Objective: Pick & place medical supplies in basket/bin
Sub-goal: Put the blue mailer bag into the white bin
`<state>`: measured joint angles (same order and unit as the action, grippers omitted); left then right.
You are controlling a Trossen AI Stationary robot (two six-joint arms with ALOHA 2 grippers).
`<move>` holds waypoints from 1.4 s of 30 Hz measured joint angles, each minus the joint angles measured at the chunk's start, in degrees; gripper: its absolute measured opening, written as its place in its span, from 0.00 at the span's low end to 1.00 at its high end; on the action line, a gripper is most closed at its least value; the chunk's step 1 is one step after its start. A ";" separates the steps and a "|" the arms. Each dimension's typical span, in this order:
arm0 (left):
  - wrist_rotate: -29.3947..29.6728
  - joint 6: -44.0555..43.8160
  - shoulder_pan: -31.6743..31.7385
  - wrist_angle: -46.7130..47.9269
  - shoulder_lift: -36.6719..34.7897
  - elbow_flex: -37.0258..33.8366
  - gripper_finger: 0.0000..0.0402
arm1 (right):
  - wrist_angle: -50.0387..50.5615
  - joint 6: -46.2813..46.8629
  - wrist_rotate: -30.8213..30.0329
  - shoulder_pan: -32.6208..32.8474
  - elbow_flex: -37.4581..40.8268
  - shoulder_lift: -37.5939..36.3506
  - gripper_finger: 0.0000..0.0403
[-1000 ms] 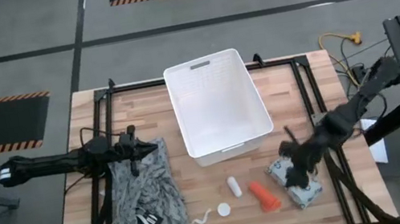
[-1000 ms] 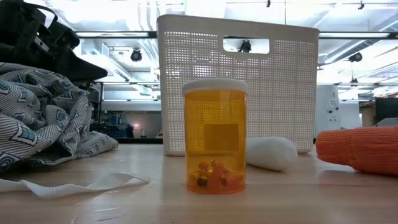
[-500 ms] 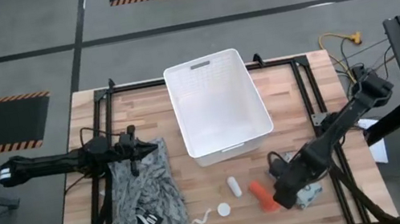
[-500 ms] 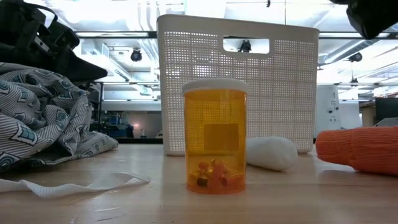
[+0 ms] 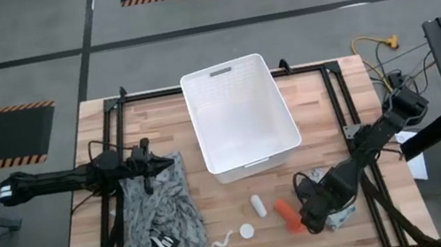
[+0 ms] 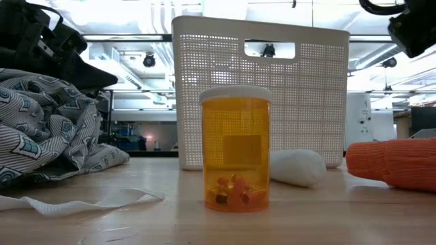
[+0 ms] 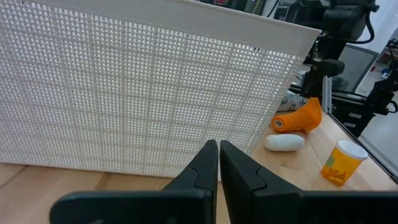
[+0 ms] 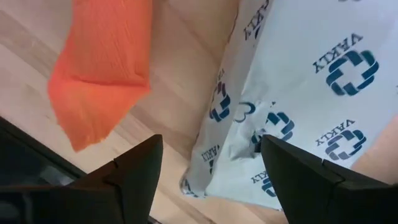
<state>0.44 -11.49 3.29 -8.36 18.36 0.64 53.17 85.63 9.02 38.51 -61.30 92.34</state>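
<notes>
The grey-blue packet (image 8: pixel 292 87) with dark cross marks lies flat on the table at the near right, mostly under my right gripper in the high view (image 5: pixel 337 216). My right gripper (image 8: pixel 208 180) is open and points down over the packet's end beside the orange tube (image 8: pixel 102 68); whether a finger touches the packet I cannot tell. The orange tube (image 5: pixel 287 215), the small white bottle (image 5: pixel 258 206) and the white round cap (image 5: pixel 246 231) lie on the table in front of the white basket (image 5: pixel 234 67). My left gripper (image 7: pixel 219 163) is shut and empty over the cloth, left of the basket.
The large grey patterned cloth (image 5: pixel 159 214) and a thin white string (image 6: pixel 82 201) lie at the near left. In the low view the cap tops an amber pill bottle (image 6: pixel 235 153) standing upright. Black frame rails (image 5: pixel 337 95) run along the table's sides.
My right gripper has gone toward the table's near edge and a little left, from above the middle of the packet to its end beside the orange tube. The supplies have stayed in place.
</notes>
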 joint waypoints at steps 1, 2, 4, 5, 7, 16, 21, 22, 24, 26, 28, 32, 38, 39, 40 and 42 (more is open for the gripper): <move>-0.01 0.00 0.02 0.00 -0.01 0.00 0.00 | 0.02 0.20 -0.02 0.39 0.11 0.13 0.64; -0.01 0.00 0.01 0.00 0.00 0.00 0.00 | 0.00 0.52 -0.05 0.75 0.30 0.17 0.64; -0.01 0.00 0.01 0.00 -0.01 0.00 0.00 | -0.42 1.86 -0.39 1.44 0.66 0.18 0.63; -0.01 0.00 0.02 0.00 -0.01 0.00 0.00 | -1.04 2.33 -0.40 1.57 0.82 0.28 0.63; -0.01 0.00 0.00 0.00 0.00 0.00 0.00 | -1.81 2.56 -0.54 2.12 1.47 0.34 0.63; -0.01 0.00 0.02 0.00 -0.01 0.00 0.00 | -3.40 4.78 -2.78 2.51 3.50 3.20 0.62; -0.01 0.00 0.02 0.02 -0.01 0.00 0.00 | -2.99 4.52 -2.70 2.51 3.37 5.55 0.58; -0.01 0.00 0.00 0.00 -0.01 0.00 0.00 | -2.89 4.48 -2.71 2.51 3.37 5.63 0.57; -0.01 0.00 0.00 0.00 -0.01 0.00 0.00 | -2.71 4.46 -2.69 2.55 3.41 5.63 0.53; -0.01 0.00 0.01 0.00 -0.01 0.00 0.00 | -2.23 4.45 -2.73 2.57 3.52 5.26 0.47; -0.01 0.00 0.00 0.00 -0.01 0.00 0.00 | -1.59 4.44 -2.75 2.57 3.64 4.61 0.40; -0.01 0.00 0.00 0.01 -0.01 0.00 0.00 | -0.81 4.18 -2.73 2.59 3.79 3.41 0.24; -0.01 0.00 0.02 0.00 -0.01 0.00 0.00 | -0.23 2.10 -1.73 2.79 3.98 2.05 0.04; -0.01 0.00 0.00 0.00 -0.01 0.00 0.00 | -0.20 2.10 -1.62 2.79 4.00 1.82 0.03; -0.01 0.00 0.00 0.00 -0.01 0.00 0.00 | -0.20 2.10 -1.48 2.79 4.02 1.58 0.03; -0.01 0.00 0.00 0.00 -0.01 0.00 0.00 | -0.20 2.21 -1.38 2.80 4.02 0.94 0.02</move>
<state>0.43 -11.49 3.29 -8.36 18.35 0.64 52.97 87.84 7.64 41.30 -57.28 93.28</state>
